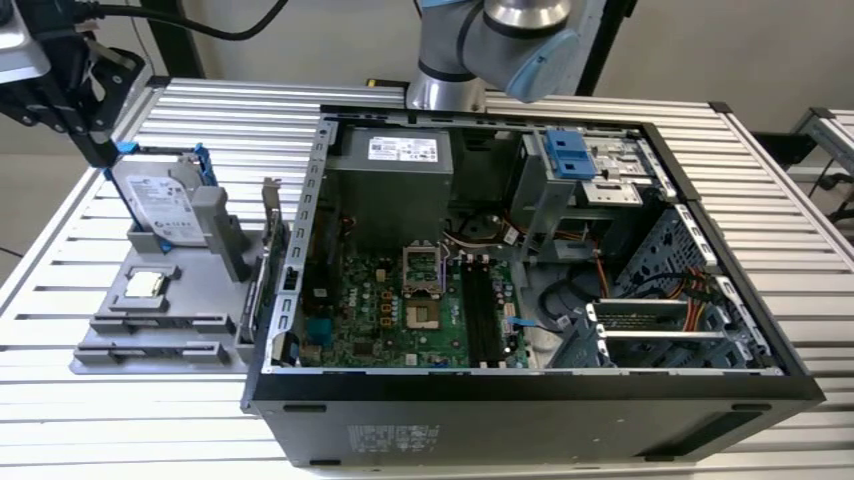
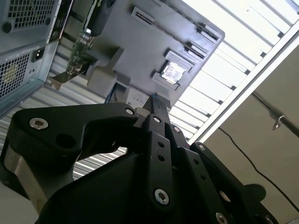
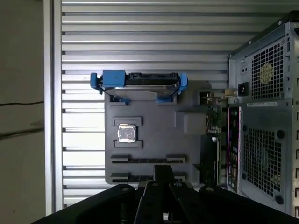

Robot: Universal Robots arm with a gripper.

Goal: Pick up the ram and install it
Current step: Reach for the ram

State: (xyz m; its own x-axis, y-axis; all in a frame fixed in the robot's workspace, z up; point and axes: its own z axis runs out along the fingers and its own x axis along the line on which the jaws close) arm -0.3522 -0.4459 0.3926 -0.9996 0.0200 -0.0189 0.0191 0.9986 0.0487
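While the gripper hangs high over the gray holder, we see its fingers pinched together with nothing showing between them. Standing on that holder is a hard drive, with a small chip lying flat near it. Beside the holder sits the open computer case. As for the ram, honestly we can't tell where it is.

Silver, blue-capped arm bears a black, screw-studded claw.
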